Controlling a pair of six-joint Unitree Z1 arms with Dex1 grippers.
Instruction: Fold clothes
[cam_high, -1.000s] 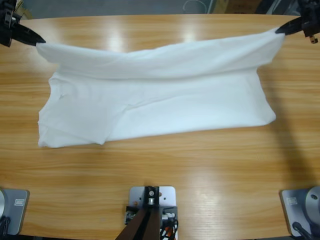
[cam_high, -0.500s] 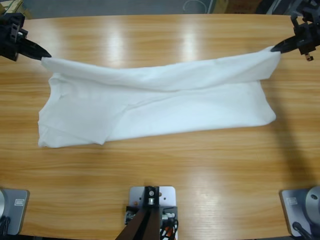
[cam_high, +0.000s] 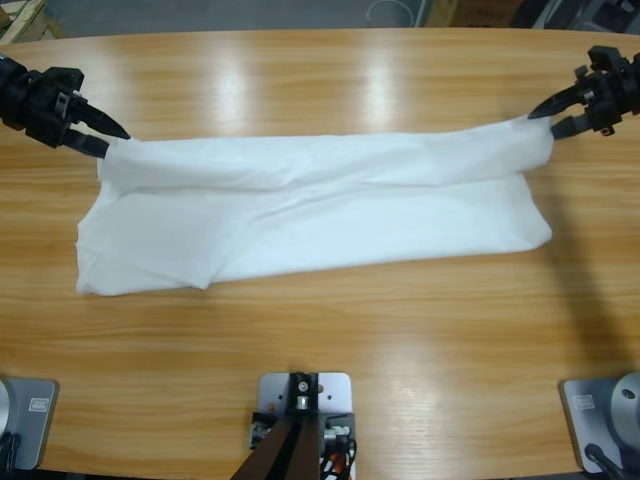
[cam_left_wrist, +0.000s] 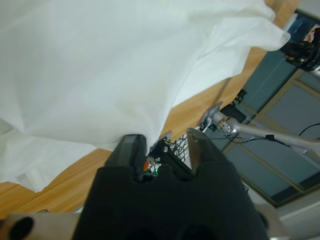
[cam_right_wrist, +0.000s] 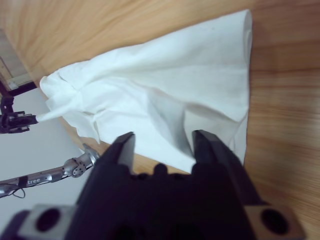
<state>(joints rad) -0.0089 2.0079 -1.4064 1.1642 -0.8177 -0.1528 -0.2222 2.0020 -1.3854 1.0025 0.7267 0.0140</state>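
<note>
My left tool (cam_high: 108, 143) and right tool (cam_high: 540, 118) reach in low from opposite desk (cam_high: 320, 350) ends, jaws parted, flanking the shirt's (cam_high: 310, 210) far corners; it lies spread mid-desk.

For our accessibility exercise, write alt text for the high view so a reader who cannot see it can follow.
A white T-shirt lies lengthwise across a wooden table, its far edge folded over toward the near side. The left end effector and right end effector, jaws open, sit at the two ends of that fold.
</note>
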